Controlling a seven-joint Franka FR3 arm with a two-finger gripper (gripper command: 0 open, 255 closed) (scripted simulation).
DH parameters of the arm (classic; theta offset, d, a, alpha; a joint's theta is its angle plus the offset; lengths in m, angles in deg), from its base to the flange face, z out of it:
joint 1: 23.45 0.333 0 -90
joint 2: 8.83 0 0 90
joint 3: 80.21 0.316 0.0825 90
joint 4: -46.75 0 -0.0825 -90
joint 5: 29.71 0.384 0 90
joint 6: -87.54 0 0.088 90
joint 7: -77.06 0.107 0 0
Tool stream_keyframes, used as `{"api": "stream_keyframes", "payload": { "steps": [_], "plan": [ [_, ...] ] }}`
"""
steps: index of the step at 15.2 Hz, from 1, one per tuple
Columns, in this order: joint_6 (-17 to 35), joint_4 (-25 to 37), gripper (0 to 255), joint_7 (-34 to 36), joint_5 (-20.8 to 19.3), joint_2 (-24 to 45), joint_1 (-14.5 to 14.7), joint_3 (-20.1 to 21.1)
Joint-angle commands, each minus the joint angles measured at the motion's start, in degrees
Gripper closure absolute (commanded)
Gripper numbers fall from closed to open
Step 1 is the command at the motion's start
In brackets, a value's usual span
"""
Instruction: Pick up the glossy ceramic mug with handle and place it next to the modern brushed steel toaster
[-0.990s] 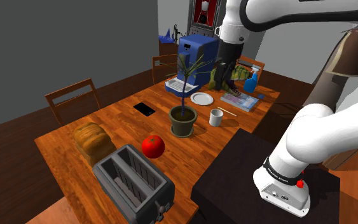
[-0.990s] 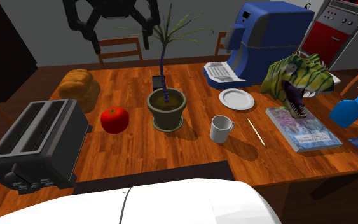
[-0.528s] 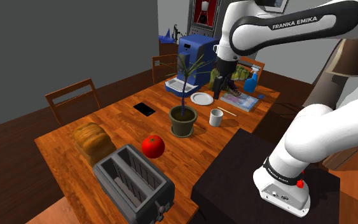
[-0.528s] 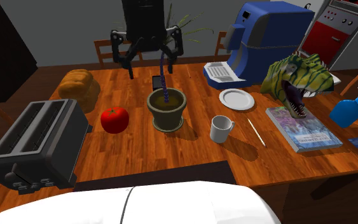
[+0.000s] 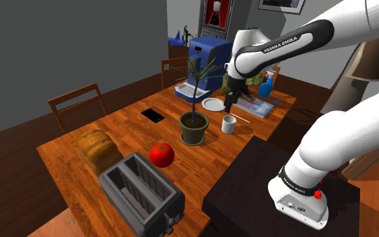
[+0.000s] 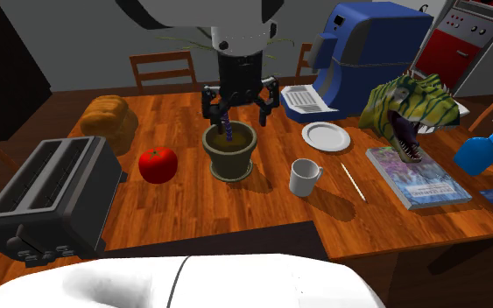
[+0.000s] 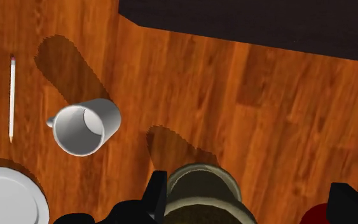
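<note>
1. looking straight down, the wrist view shows inside the mug [image 7: 85,126]: empty, upright on the table [image 7: 266,114], near the pot [image 7: 203,184].
2. the second exterior view shows the gripper [image 6: 238,109] wide open, holding nothing, over the pot with soil and a plant [image 6: 225,83].
3. the toaster [image 5: 141,192] is well apart from the mug.

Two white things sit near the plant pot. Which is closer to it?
The upright mug, open-topped with a handle; the flat plate lies farther off, by the blue coffee machine.
</note>
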Motion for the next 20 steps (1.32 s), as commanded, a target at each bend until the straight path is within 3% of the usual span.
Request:
{"api": "stream_keyframes", "payload": {
  "steps": [1,10,15,20],
  "plan": [
    [4.27,-0.29,0,-1.44,-0.70,3.80,-0.70,-1.24],
    [21.17,3.41,0,-9.47,-0.15,24.06,-2.97,-6.62],
    [28.38,8.37,0,-16.00,4.24,36.21,-4.74,-7.71],
    [33.38,15.20,0,-22.31,8.96,47.99,-8.86,-5.99]
  ]
}}
